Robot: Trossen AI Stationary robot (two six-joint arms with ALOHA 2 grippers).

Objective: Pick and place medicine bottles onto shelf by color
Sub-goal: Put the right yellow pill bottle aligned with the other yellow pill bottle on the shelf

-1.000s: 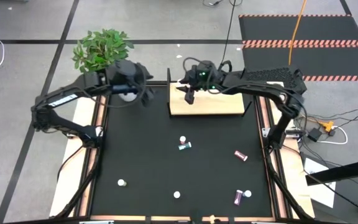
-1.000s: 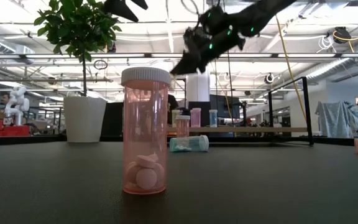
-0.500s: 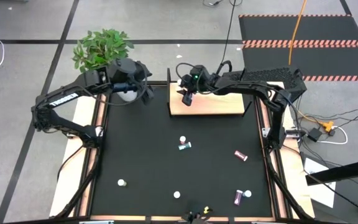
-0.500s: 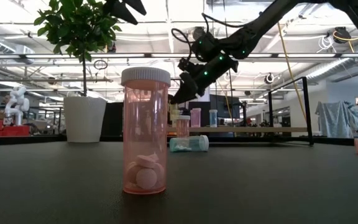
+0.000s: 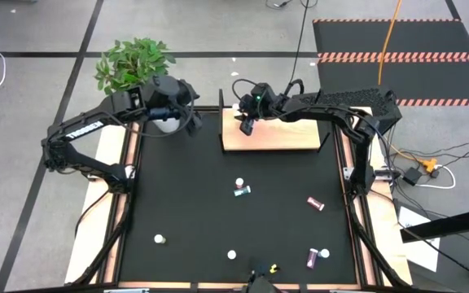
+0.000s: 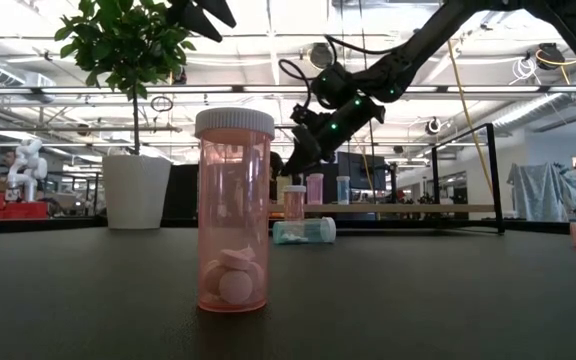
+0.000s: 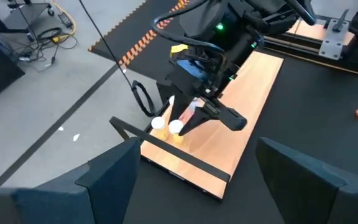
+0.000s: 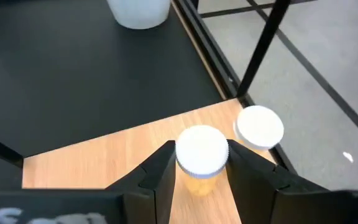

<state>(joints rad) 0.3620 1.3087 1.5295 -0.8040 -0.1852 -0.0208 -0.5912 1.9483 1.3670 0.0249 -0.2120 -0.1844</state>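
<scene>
My right gripper (image 5: 246, 125) reaches over the far left corner of the light-wood shelf (image 5: 287, 137), shut on a yellow medicine bottle with a white cap (image 8: 201, 149). A second white-capped bottle (image 8: 260, 127) stands right beside it on the shelf's corner. Other medicine bottles are on the black table: a teal one lying down (image 5: 241, 190), a magenta one (image 5: 315, 203), and a pink one upright (image 6: 233, 210) near the front. My left gripper (image 7: 201, 186) hangs open and empty in the air beside the plant pot, left of the shelf. My right gripper pinches the yellow bottle at the sides of its cap (image 8: 182, 157) between its two fingers. The fingers slant down from the table's right side. The bottle is upright over the shelf's wood; I cannot tell whether its base touches the board.
A white plant pot (image 6: 136, 190) with a green plant (image 5: 133, 63) stands at the far left, close to my left arm. Four small bottles (image 5: 159, 239) (image 5: 232, 255) (image 5: 316, 258) sit near the front edge. The shelf's thin black frame (image 7: 185, 158) runs along its edges.
My right gripper has come down toward the shelf's far left corner with the yellow bottle still in its fingers, tipping a little as it sank. My left gripper has stayed in place.
</scene>
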